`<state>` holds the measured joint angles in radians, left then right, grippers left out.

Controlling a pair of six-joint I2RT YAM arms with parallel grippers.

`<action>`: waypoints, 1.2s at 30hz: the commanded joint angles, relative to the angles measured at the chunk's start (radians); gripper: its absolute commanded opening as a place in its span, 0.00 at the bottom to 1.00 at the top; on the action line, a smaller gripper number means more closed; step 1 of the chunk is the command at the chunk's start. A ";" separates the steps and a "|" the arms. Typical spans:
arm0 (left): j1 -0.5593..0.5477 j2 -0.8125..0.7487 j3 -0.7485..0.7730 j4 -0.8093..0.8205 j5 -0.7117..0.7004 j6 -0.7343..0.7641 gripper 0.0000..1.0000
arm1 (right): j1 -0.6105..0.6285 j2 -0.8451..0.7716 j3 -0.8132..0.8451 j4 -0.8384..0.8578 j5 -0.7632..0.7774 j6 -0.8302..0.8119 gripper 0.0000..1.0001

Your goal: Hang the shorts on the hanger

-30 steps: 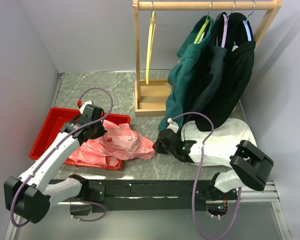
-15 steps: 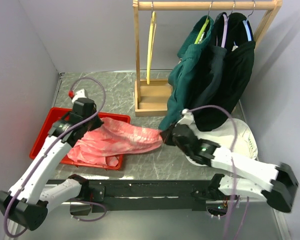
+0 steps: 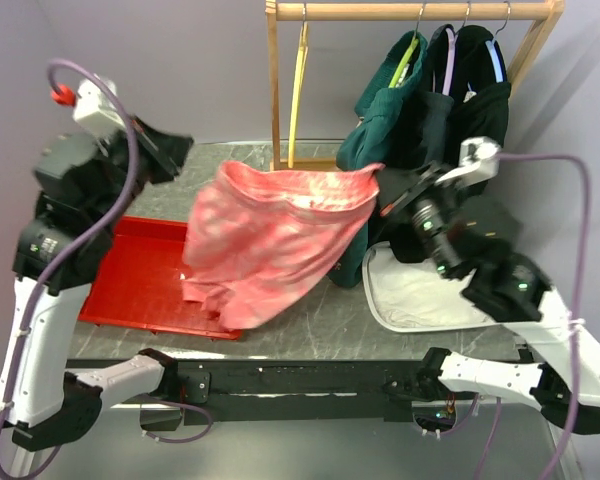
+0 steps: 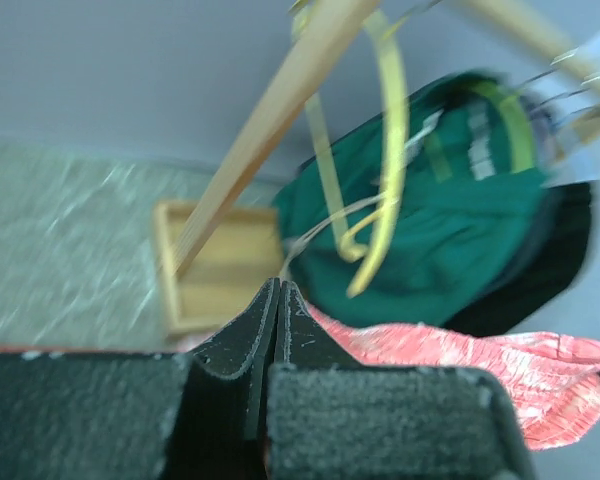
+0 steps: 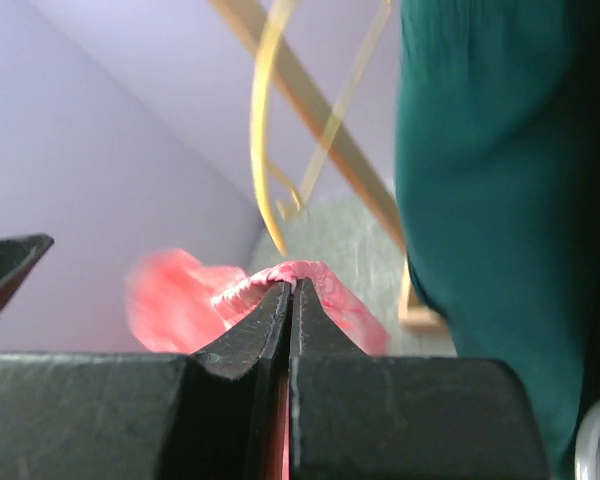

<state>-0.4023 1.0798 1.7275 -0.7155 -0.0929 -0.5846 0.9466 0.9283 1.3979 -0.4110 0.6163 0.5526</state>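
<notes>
I have the shorts (image 3: 270, 230) up in the air, held by the waistband in the right gripper over the middle of the table, with the legs hanging loose toward the near edge. The right gripper (image 3: 383, 195) is clamped on the gathered waistband; its wrist view shows pink fabric pinched right at the fingertips. The left gripper (image 3: 185, 150) has its jaws pressed together too. The cloth trails away beside them in its own view, but they hold none of it.

The hanger (image 3: 298, 90) hangs from the wooden rail (image 3: 380, 11) toward the far edge, just behind the waistband and nearly edge-on to me. It is thin and free to swing, so I want a slow approach. I would hold the waistband taut and level, and bring it to the hanger from one side rather than push straight into it. I would let go only once the fabric drapes over and bears its own weight.

The right arm sits close to the dark green garments (image 3: 430, 120) toward the far right corner, so I should steer clear of snagging them. The red tray (image 3: 130, 290) lies by the left edge, below the dangling hems.
</notes>
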 commanded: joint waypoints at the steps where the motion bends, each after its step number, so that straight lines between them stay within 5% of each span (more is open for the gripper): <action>1: 0.002 0.078 0.173 0.070 0.148 0.034 0.01 | 0.004 0.047 0.223 -0.038 0.088 -0.143 0.00; 8: 0.000 0.117 0.225 0.068 0.214 0.016 0.01 | 0.004 0.075 0.351 -0.103 0.112 -0.186 0.00; 12: 0.000 0.060 -0.062 0.131 0.297 -0.033 0.01 | 0.006 0.040 0.227 -0.095 0.059 -0.172 0.00; 16: -0.039 -0.013 -0.388 0.279 0.374 -0.099 0.28 | 0.004 0.007 0.115 -0.092 0.030 -0.145 0.00; 22: -0.257 -0.113 -0.779 0.507 0.323 -0.222 0.44 | 0.006 0.010 0.075 -0.126 0.059 -0.131 0.00; 26: -0.369 -0.153 -0.957 0.608 0.280 -0.299 0.46 | 0.004 0.009 0.046 -0.115 0.056 -0.120 0.00; 36: -0.385 -0.057 -0.987 0.748 0.288 -0.339 0.55 | 0.004 0.014 0.035 -0.120 0.053 -0.106 0.00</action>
<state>-0.7807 0.9775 0.7158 -0.0921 0.2115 -0.8959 0.9466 0.9562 1.4387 -0.5644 0.6617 0.4313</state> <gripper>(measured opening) 0.518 0.011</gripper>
